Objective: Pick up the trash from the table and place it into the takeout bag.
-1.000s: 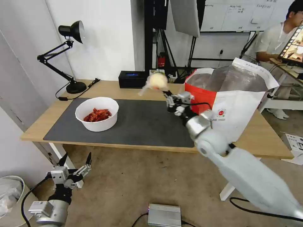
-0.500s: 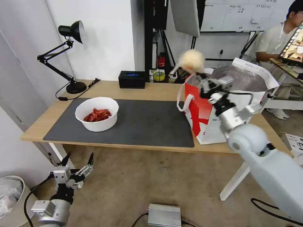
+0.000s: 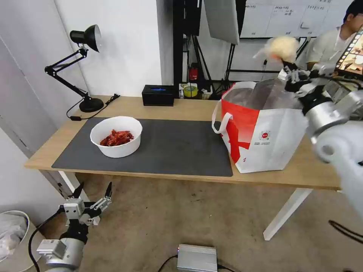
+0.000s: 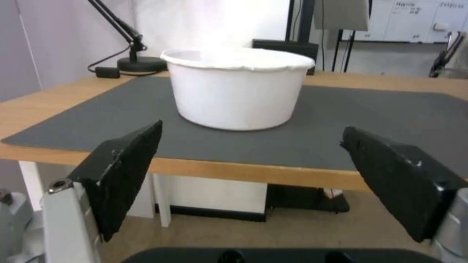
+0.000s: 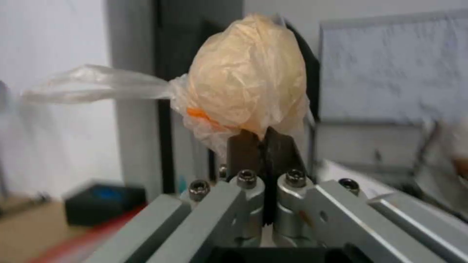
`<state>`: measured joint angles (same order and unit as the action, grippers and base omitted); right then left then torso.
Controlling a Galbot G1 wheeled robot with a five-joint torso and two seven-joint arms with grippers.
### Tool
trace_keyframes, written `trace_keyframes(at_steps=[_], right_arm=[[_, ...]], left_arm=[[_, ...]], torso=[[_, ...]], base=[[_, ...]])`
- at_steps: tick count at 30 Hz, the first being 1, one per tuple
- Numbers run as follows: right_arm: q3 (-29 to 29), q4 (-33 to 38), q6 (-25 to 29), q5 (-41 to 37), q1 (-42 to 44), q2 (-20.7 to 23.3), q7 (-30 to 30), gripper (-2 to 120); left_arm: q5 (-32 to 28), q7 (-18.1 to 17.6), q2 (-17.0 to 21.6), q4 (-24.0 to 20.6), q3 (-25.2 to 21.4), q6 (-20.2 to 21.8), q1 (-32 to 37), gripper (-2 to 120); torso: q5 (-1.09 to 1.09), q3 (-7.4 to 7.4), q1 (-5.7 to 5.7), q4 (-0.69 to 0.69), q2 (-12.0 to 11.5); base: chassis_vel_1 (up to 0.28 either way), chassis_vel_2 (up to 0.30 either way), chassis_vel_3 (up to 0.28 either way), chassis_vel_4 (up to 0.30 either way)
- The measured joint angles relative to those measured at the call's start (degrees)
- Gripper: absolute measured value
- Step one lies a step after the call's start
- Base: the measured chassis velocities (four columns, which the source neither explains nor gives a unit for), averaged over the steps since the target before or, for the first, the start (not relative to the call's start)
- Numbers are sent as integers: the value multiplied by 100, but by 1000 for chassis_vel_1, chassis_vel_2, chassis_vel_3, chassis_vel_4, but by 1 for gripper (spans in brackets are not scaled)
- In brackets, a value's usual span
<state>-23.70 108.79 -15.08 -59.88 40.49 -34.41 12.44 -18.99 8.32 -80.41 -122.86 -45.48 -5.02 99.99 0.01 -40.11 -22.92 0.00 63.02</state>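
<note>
Right gripper (image 3: 286,65): way up high, above the far right side of the takeout bag's open top. Jaws pinched tight on the wrapped lump, basically no gap between them in the right wrist view (image 5: 263,144).
Wrapped lump (image 3: 281,47): tan round thing in crinkly clear plastic, sitting on top of the jaw tips with a loose tail of wrap sticking out sideways. Up in the air, not touching the bag. In the right wrist view (image 5: 246,95) there's a little orange bit showing through the plastic near the bottom.
Takeout bag (image 3: 264,134): standing upright on the right part of the bench, just off the right edge of the dark mat. Red and white panels, silver foil inside, mouth wide open, one white loop handle hanging off the left side, small round red logo on the front.
White bowl (image 3: 116,136): on the left part of the mat, red shells piled inside, well apart from the bag. The left wrist view (image 4: 237,87) sees it straight ahead.
Left gripper (image 3: 90,196): held level a little higher than the bench top, in front of its front left edge, over the floor. Jaws spread wide, nothing in them.
Bench (image 3: 181,107): light wood, white legs, big dark grey mat (image 3: 170,151) on top.
Back edge stuff: black desk lamp (image 3: 81,68) at the far left, black box (image 3: 158,95) behind the mat.
</note>
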Motion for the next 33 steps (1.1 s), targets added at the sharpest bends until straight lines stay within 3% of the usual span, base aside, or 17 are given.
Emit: trace_keyframes(at_steps=[9, 18, 21, 24, 26, 27, 28, 29, 33], right_arm=[[-257, 207, -1482, -647, 120, 244, 686, 0], [-476, 308, -1787, -1085, 300, 259, 1041, 3], [-578, 381, -1755, -1090, 382, 260, 1042, 18], [-597, 406, -1753, -1104, 404, 264, 1067, 24], [-657, 476, -1726, -1109, 488, 261, 1119, 40], [-657, 476, -1726, -1109, 488, 261, 1119, 40], [-653, 478, -1429, -967, 520, 177, 1056, 55], [-602, 477, -1109, -760, 541, 116, 922, 62], [-484, 486, -658, -576, 553, -4, 817, 73]], left_arm=[[-31, 129, -25, 18, -30, -92, 14, 100], [-67, 145, 4, 1, -70, -106, 51, 100], [-73, 146, 30, 0, -61, -106, 51, 100], [-74, 146, 34, 0, -52, -107, 47, 100], [-77, 143, 34, 0, -36, -106, -3, 100], [-77, 143, 34, 0, -36, -106, -3, 100], [-92, 141, 53, 4, -37, -98, -39, 100], [-96, 135, 65, 7, -39, -92, -51, 100], [-102, 125, 69, 10, -43, -82, -60, 100]], torso=[[0, 0, 0, 0, 0], [0, 0, 0, 0, 0], [0, 0, 0, 0, 0], [-1, 0, 0, 1, 0], [-1, 0, 0, 1, 0], [-1, 0, 0, 1, 0], [-1, 1, 0, 0, 0], [-1, 0, 0, 0, 0], [-1, 0, 0, 0, 1]], base=[[0, 0, 0, 0], [0, 0, 0, 0], [0, 0, 0, 0], [0, 0, 0, 0], [0, 0, 0, 0], [0, 0, 0, 0], [0, 0, 0, 0], [0, 0, 0, 0], [0, 0, 0, 0]])
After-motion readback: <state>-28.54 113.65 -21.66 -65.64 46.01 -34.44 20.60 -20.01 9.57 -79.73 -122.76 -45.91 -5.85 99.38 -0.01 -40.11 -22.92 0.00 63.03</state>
